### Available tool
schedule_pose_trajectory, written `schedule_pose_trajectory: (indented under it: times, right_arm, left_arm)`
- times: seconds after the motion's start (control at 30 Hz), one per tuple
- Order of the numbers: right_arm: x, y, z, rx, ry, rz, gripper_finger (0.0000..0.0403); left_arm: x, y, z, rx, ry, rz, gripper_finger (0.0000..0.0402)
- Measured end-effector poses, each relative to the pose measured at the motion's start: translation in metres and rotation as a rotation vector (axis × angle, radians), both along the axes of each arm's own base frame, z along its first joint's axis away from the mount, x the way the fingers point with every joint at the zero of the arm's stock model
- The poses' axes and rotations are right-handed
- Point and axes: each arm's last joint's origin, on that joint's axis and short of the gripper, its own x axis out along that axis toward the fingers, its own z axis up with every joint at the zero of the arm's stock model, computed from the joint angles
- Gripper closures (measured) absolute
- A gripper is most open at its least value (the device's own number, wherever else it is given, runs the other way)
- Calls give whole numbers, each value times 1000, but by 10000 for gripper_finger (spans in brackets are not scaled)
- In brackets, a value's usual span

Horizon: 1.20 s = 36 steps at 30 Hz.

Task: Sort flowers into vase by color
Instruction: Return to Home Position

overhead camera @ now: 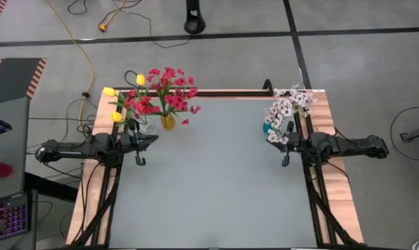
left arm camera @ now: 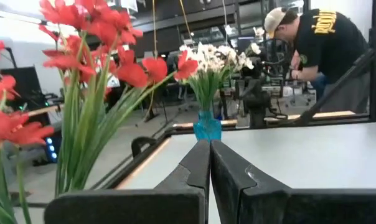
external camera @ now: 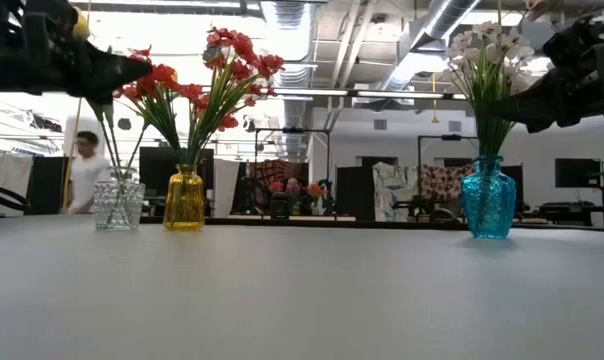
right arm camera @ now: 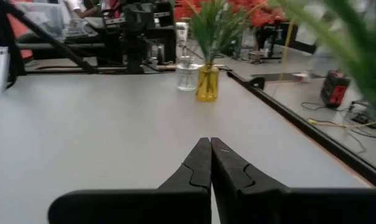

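Observation:
Three vases stand along the table's far edge. A clear glass vase (external camera: 117,205) at the far left holds yellow buds (overhead camera: 109,92). Next to it, a yellow vase (external camera: 184,198) holds red-pink flowers (overhead camera: 171,90). At the far right, a blue vase (external camera: 488,197) holds white flowers (overhead camera: 287,107). My left gripper (left arm camera: 210,142) is shut, level and empty, just near of the left two vases (overhead camera: 156,139). My right gripper (right arm camera: 210,139) is also shut, level and empty, beside the blue vase (external camera: 507,100). The two grippers point toward each other.
The grey tabletop (overhead camera: 216,173) lies bare between the arms and toward the near edge. A black frame rail (overhead camera: 230,92) runs along the far edge. Beyond the table, a person in a dark shirt (left arm camera: 325,43) bends over, and another person (external camera: 85,170) stands far off.

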Motion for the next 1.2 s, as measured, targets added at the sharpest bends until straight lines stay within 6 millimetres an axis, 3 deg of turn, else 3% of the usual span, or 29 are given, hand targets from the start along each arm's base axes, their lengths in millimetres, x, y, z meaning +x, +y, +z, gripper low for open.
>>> schedule_pose_trajectory:
  times: [0.47, 0.67, 0.97, 1.2]
  right_arm:
    - [-4, -8, -2, 24, 5, -88, 370]
    - [-3, -6, -3, 46, 13, 27, 371]
    - [-3, -5, -3, 16, 18, 38, 370]
    - [3, -4, -5, -69, -105, 97, 373]
  left_arm:
    - [1, 0, -7, 11, 75, -7, 401]
    - [1, 0, -9, 43, 104, -5, 401]
    - [1, 0, -9, 40, 104, -12, 401]
    - [1, 0, -9, 41, 104, -12, 401]
